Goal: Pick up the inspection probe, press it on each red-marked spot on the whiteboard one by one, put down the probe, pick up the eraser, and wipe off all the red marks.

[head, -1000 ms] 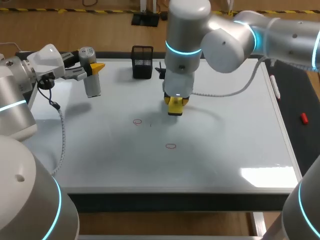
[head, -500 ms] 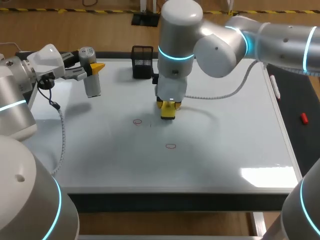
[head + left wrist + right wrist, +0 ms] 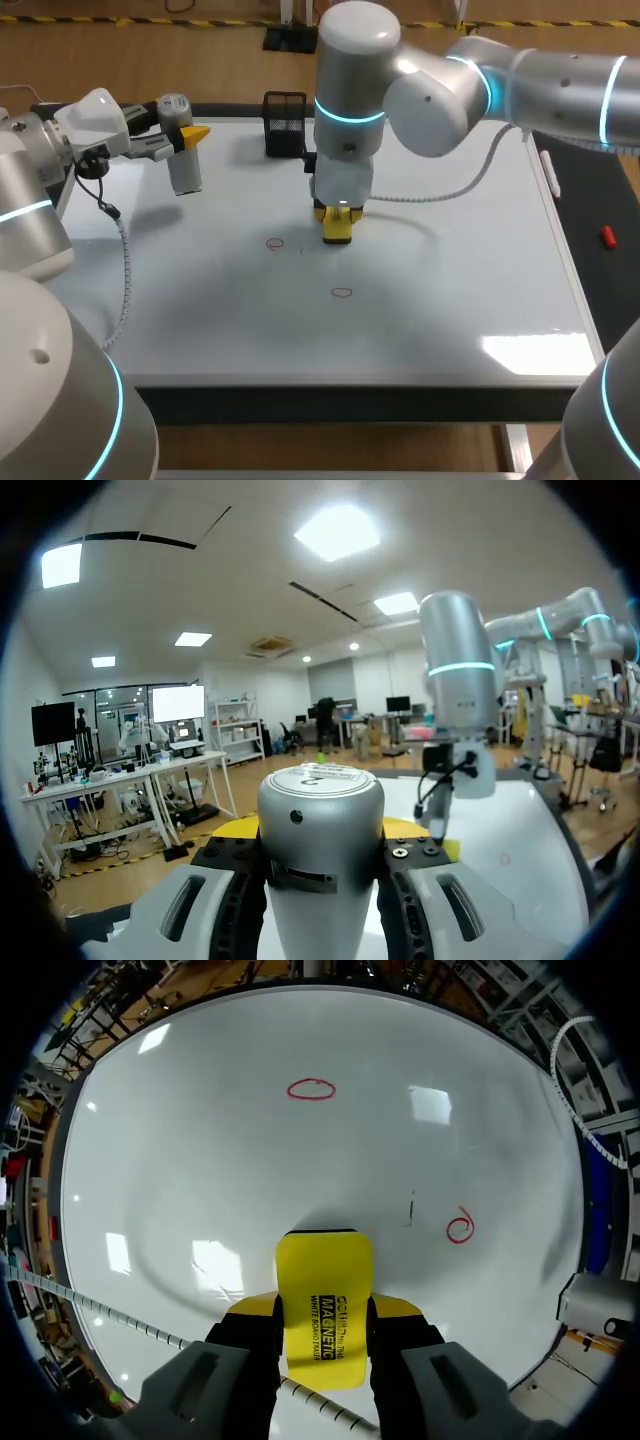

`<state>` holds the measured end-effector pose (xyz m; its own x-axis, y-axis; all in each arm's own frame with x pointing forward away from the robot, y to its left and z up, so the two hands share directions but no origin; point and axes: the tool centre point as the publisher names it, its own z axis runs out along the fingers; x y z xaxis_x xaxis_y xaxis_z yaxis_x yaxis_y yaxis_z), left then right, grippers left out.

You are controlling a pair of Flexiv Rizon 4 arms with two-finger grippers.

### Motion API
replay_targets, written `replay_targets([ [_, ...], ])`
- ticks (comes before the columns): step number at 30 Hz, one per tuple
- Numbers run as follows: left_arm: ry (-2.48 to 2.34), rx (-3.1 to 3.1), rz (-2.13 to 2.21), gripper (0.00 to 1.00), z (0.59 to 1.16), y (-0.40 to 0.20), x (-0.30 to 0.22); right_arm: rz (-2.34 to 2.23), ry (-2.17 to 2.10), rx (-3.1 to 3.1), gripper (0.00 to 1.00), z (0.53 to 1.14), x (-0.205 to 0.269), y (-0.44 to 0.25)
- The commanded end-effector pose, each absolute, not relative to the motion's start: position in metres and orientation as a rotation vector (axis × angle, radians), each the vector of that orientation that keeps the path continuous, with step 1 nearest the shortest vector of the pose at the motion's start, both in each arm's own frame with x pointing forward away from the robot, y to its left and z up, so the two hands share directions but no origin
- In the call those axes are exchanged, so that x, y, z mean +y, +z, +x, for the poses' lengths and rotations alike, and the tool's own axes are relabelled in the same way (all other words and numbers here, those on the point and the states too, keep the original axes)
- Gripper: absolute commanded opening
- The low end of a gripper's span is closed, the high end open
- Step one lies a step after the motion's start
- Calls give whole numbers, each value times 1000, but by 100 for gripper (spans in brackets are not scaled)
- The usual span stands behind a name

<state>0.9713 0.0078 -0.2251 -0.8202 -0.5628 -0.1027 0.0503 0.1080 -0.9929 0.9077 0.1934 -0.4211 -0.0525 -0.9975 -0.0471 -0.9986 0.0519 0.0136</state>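
Note:
The whiteboard [image 3: 450, 300] covers the table and carries two small red rings, one [image 3: 275, 243] left of centre and one [image 3: 342, 293] nearer the front. My right gripper [image 3: 338, 222] hangs over the board's middle, shut on a yellow eraser [image 3: 338, 228], just right of the left ring. In the right wrist view the eraser [image 3: 325, 1305] sits between the fingers, with one ring [image 3: 459, 1228] beside it and the other ring [image 3: 311, 1089] farther ahead. My left gripper [image 3: 185, 135] is at the far left, shut on the grey cylindrical probe [image 3: 183, 165], which stands at the lower centre of the left wrist view [image 3: 320, 850].
A black mesh holder [image 3: 285, 123] stands at the board's back edge behind the right arm. A marker [image 3: 548, 170] and a small red object [image 3: 607, 236] lie on the dark strip right of the board. A short black stroke [image 3: 411, 1210] marks the board near the eraser.
My right arm has carried the eraser a little to the left, closer to the left red ring. The left arm and probe have not moved.

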Motion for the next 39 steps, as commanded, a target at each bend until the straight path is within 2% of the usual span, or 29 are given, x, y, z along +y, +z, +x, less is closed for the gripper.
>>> replay_targets([
  [1, -1758, 1929, -499, 0, 971, -224, 7, -2153, 67, 2267, 0, 912, 192, -423],
  [13, -1758, 1929, -499, 0, 971, -224, 7, -2112, 48, 2318, 0, 920, 171, -424],
  [28, -1758, 1929, -499, 0, 971, -224, 7, -1998, -19, 2440, 0, 930, 123, -423],
  [39, -1758, 1929, -499, 0, 971, -224, 7, -1959, -20, 2448, 0, 935, 114, -410],
])
